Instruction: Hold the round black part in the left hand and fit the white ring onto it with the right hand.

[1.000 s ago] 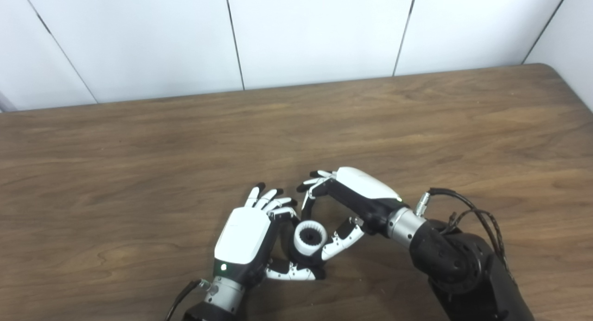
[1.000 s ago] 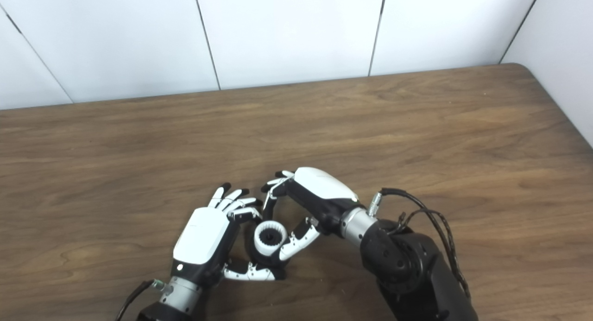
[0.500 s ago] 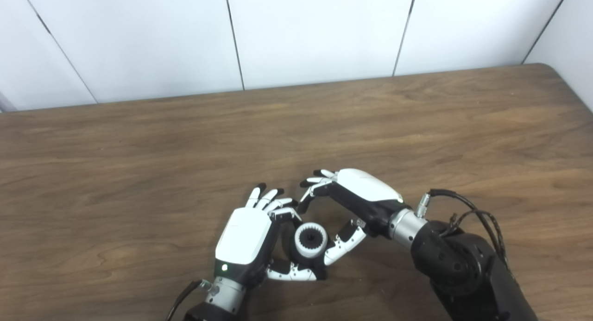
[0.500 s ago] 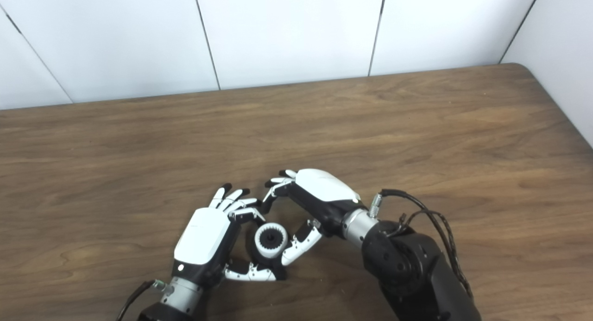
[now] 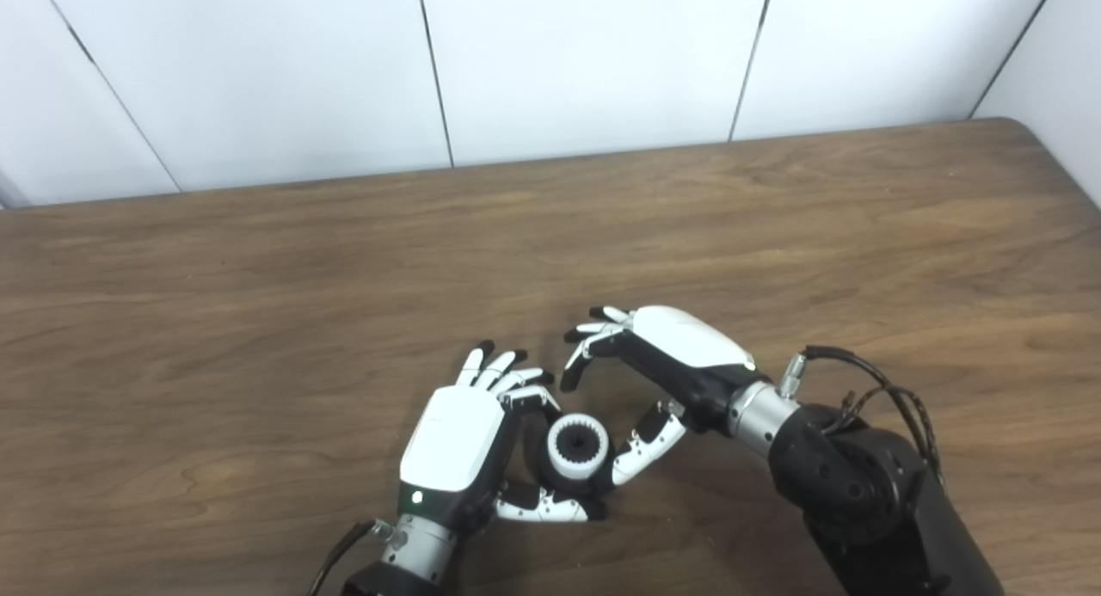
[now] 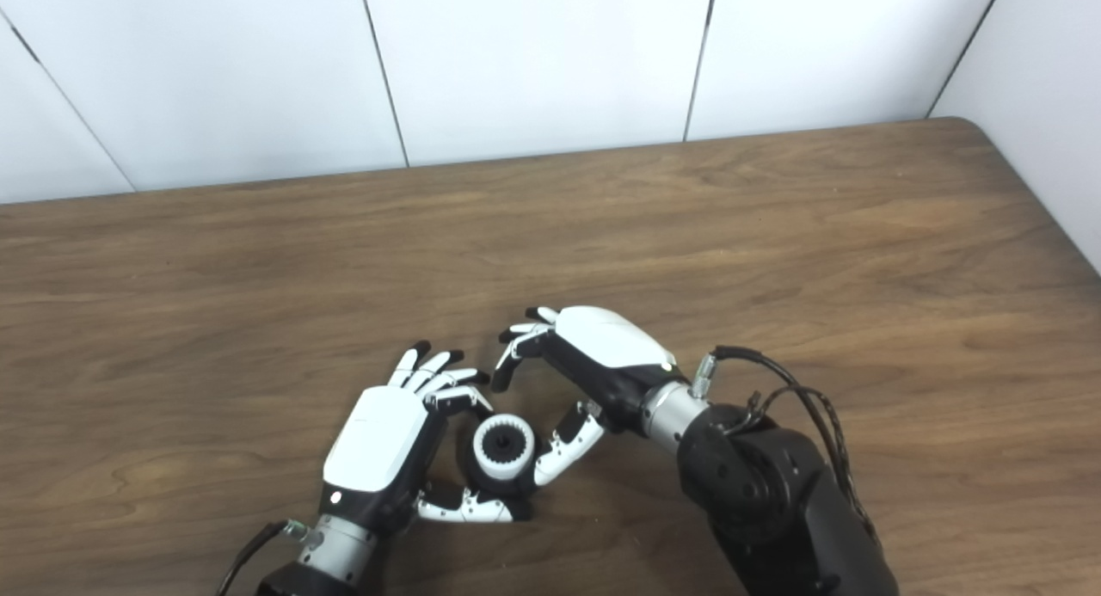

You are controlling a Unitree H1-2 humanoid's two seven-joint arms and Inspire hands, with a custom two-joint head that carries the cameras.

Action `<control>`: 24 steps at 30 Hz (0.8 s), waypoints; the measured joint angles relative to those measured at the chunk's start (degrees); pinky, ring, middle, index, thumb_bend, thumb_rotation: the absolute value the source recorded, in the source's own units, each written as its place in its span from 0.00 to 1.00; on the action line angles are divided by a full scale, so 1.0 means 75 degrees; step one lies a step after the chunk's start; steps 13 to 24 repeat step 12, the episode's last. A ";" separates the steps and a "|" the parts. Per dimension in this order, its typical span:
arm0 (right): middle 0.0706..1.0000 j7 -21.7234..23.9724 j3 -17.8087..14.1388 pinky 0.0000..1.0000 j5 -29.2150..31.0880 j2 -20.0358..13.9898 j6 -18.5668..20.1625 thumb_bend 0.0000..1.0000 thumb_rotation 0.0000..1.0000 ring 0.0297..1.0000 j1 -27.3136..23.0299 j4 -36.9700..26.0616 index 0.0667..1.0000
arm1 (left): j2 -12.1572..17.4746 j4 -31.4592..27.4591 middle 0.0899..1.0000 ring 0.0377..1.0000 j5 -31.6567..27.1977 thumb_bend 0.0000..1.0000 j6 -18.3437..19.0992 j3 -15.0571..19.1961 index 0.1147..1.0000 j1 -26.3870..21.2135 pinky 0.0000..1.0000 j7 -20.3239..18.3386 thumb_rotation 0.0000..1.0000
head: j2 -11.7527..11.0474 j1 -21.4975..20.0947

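The white ring (image 5: 577, 445), toothed on its inside, sits on top of the round black part (image 6: 478, 486); only a dark rim of that part shows below the ring. My left hand (image 5: 456, 441) grips the black part, one finger curled at the ring's upper left and the thumb (image 5: 542, 506) under it. To the right of the ring is my right hand (image 5: 667, 364), open. Its fingers (image 5: 583, 355) arch above and behind the ring without touching it. Its thumb (image 5: 641, 445) lies close by the ring's right side; whether they touch is unclear.
The brown wooden table (image 5: 774, 218) stretches back to a white panelled wall (image 5: 585, 54). Its rounded right corner (image 5: 1024, 127) is in view. A black cable (image 5: 869, 381) loops over my right forearm.
My right hand has drawn a little to the right and its fingers have lifted off and spread. The ring sits slightly lower on the black part. The left hand has not moved.
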 measured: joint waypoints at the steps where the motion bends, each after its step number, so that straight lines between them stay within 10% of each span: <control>1: 0.87 0.0000 -0.0048 1.00 0.0017 -0.0012 0.0001 1.00 0.19 0.98 -0.0001 -0.0001 0.62 | 0.0001 0.0000 0.77 0.90 0.0000 0.52 0.0000 0.0003 0.42 -0.0003 1.00 -0.0002 0.05 | -0.0012 0.0000; 24: 0.88 0.0170 -0.0588 1.00 0.0016 -0.0108 0.0215 1.00 0.23 0.98 -0.0024 -0.0295 0.65 | 0.0062 0.0000 0.77 0.90 -0.0013 0.52 -0.0025 0.0066 0.42 -0.0020 1.00 -0.0029 0.06 | -0.0070 -0.0035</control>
